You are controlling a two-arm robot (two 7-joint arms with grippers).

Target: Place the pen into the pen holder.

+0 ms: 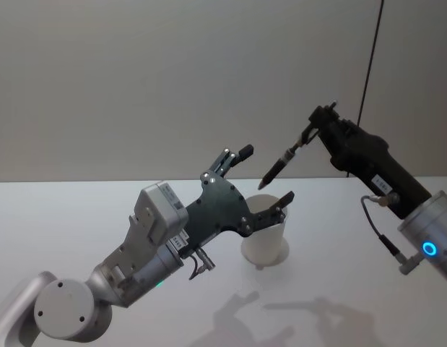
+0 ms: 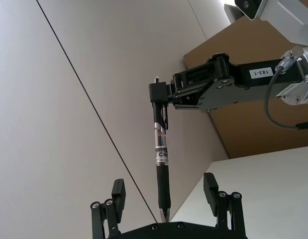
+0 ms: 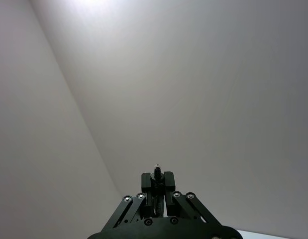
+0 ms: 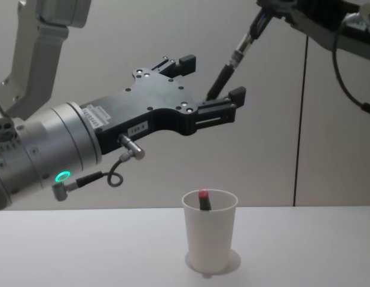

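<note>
My right gripper (image 1: 310,134) is shut on the top end of a black pen (image 1: 279,165), which hangs in the air slanting tip-down. The pen's tip lies between the spread fingers of my left gripper (image 1: 265,173), which is open and touches nothing. In the left wrist view the pen (image 2: 161,164) points down toward the left gripper (image 2: 163,186), held from above by the right gripper (image 2: 158,94). The pen holder (image 4: 210,239), a white paper cup, stands upright on the table well below both grippers; my left hand partly hides the pen holder (image 1: 270,242) in the head view.
A red-topped pen (image 4: 203,197) stands inside the cup. The white table (image 1: 79,210) stretches out around the cup, with a plain wall behind. A dark vertical seam (image 4: 303,119) runs down the wall at the right.
</note>
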